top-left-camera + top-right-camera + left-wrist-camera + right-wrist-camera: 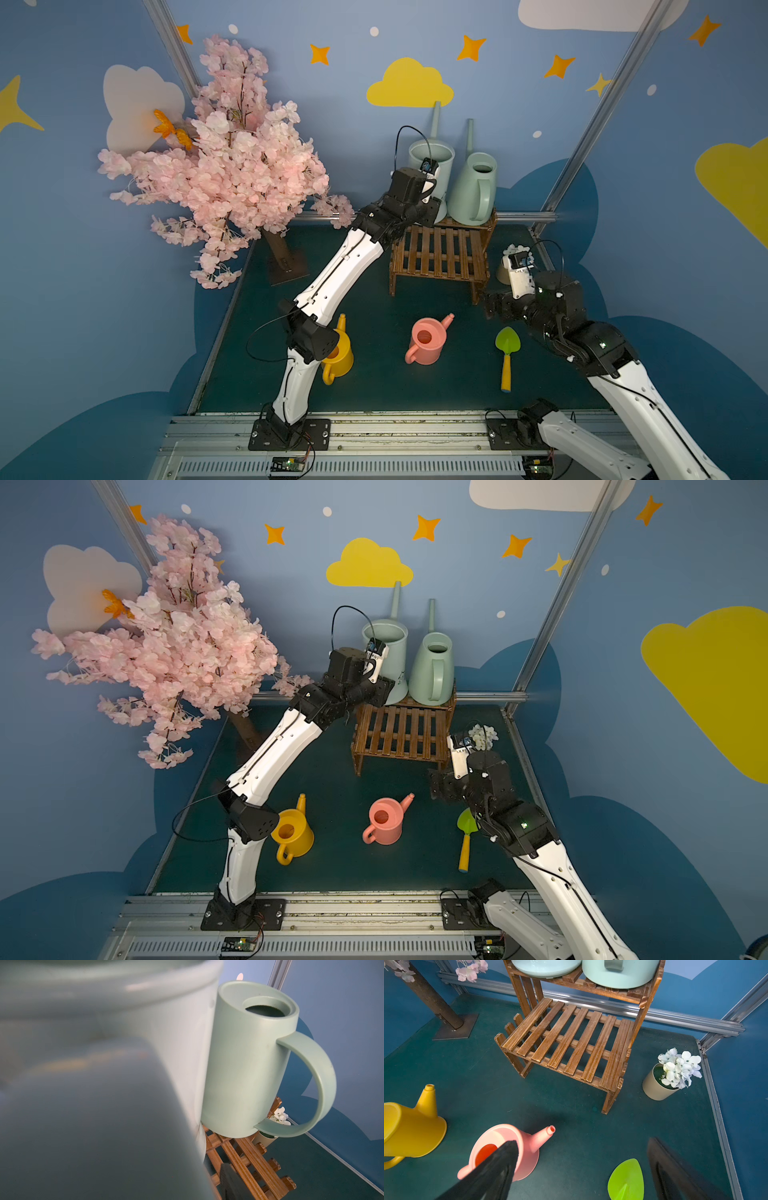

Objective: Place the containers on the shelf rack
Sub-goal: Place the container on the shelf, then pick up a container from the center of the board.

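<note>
Two tall watering cans, the blue-grey can (432,164) and the mint-green can (471,195), are standing side by side on the top tier of the wooden shelf rack (440,253); the left fingers (433,206) are reaching in at the blue-grey can, and I cannot tell whether they are gripping it; the yellow can (341,355) and pink can (428,340) are sitting on the tabletop (374,291); the right fingers (500,1163) are hanging spread wide near the pink can, holding nothing.

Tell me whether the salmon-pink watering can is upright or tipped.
Upright: the pink watering can stands on its base, its round opening facing up.
</note>
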